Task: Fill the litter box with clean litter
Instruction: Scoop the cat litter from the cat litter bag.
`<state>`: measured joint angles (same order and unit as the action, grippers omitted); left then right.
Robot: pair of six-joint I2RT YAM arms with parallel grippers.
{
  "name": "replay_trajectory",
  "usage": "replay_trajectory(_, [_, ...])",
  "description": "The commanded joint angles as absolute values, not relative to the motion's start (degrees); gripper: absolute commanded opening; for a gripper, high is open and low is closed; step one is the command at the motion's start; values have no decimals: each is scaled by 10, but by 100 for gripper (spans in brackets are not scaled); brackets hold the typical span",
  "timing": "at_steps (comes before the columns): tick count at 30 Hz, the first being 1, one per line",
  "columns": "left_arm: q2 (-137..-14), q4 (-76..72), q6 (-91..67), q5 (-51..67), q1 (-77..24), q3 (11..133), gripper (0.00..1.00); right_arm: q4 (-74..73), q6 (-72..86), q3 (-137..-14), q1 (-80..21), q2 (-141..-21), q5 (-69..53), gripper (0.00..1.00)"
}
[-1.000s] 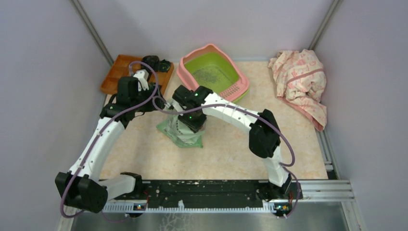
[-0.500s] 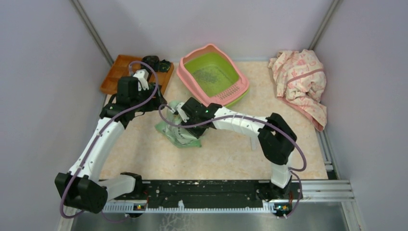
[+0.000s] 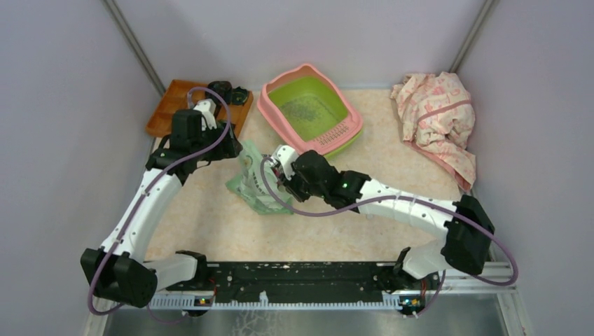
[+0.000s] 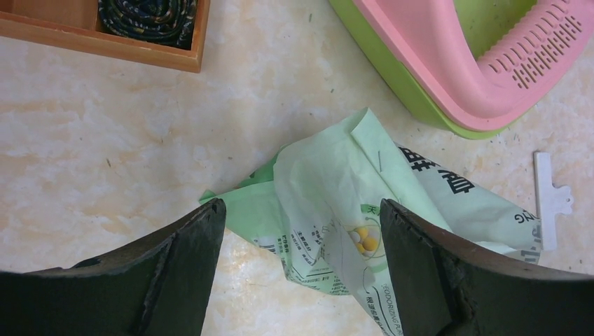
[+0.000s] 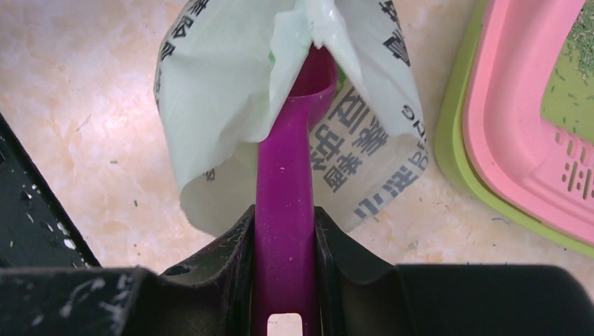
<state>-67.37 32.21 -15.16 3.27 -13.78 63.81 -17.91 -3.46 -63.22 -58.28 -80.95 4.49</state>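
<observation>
Toward the far side of the worktop (image 3: 210,224), the litter box (image 3: 269,105) sits between a wooden tray (image 3: 168,105) at the left and a crumpled floral cloth (image 3: 438,115) at the right. Its green basin holds a thin speckled patch of litter (image 3: 307,108), and the slotted pink grate faces the arms.

Just in front of the box lies a pale green printed bag (image 3: 252,183), crumpled, with its mouth turned toward the right arm. The right end effector (image 5: 284,217) is clamped narrowly on the handle of a purple scoop (image 5: 284,168). The bowl of the scoop reaches into the bag's mouth, where the plastic folds over it and hides whatever it may carry. A few stray granules dot the worktop beside the bag.

The left end effector (image 4: 301,210) hangs above the bag's left side with its jaws spread wide and nothing between them, apart from the plastic. A white clip (image 4: 550,199) lies flat on the worktop close by the bag, near the box's green wall.
</observation>
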Motion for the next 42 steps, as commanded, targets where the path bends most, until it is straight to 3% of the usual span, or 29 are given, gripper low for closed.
replay_trajectory(1, [-678, 321, -149, 28, -141, 658, 86, -102, -47, -585, -602, -746, 72, 0])
replay_trajectory(20, [-694, 316, -154, 34, -141, 667, 85, -207, -68, -529, -603, -556, 154, 0])
replay_trajectory(42, [-696, 306, -155, 44, -141, 657, 85, -284, -66, -555, -602, -462, 200, 0])
